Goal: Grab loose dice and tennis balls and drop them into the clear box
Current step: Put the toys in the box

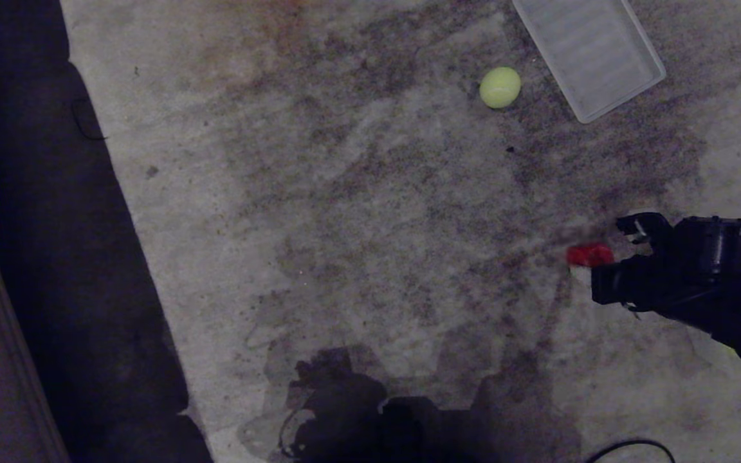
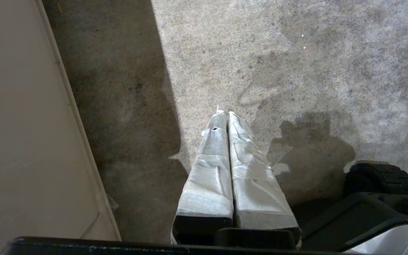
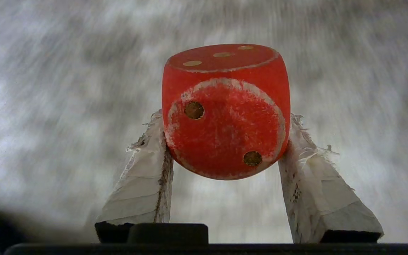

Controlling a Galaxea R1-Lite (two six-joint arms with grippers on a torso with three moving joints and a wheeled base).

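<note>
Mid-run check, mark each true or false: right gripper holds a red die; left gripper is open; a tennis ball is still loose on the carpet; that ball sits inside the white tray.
1. The right gripper holds the red die. True.
2. The left gripper is open. False: its fingers are pressed together, holding nothing.
3. A tennis ball lies loose on the carpet. True.
4. That ball sits inside the white tray. False: it lies on the carpet beside it.

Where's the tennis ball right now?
In the head view, the tennis ball lies on the carpet at upper right, just left of the clear box.
</note>
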